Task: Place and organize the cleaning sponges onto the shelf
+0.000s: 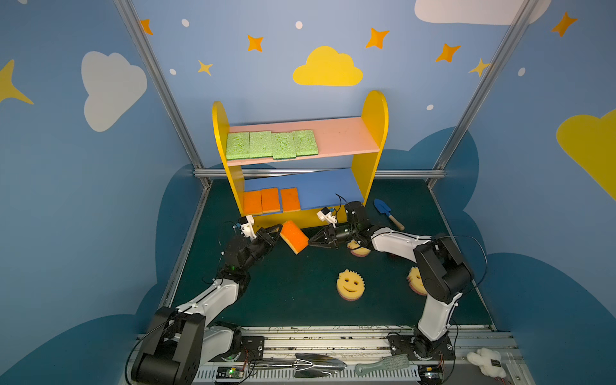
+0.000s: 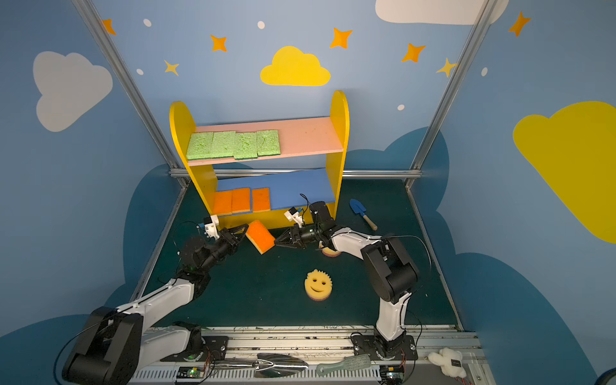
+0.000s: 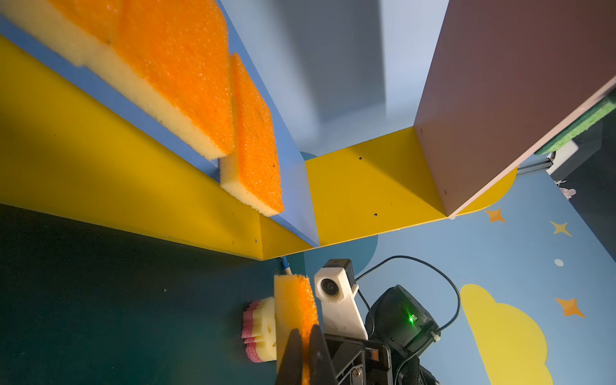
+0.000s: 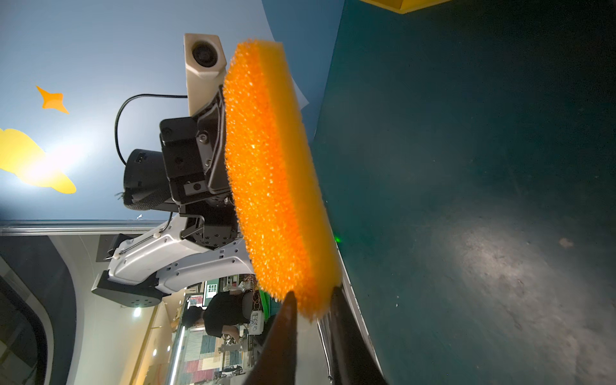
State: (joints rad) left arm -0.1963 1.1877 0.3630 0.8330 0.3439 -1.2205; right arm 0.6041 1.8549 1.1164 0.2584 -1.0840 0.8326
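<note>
Left gripper clenched on left end of orange-topped yellow rectangular sponge, tilted, just in front of base of yellow wooden shelf. Right gripper pinches same sponge's right corner. Four light-green porous sponges on pink upper board, left part; three orange-topped sponges on blue lower board, left part. Round yellow smiley sponge on dark green surface, right of centre; two more smiley sponges partly hidden under right arm.

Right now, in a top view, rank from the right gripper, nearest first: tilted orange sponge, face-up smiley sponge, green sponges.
1. tilted orange sponge: between the fingers of the right gripper.
2. face-up smiley sponge: lying alone, towards the front.
3. green sponges: on the pink board.
</note>
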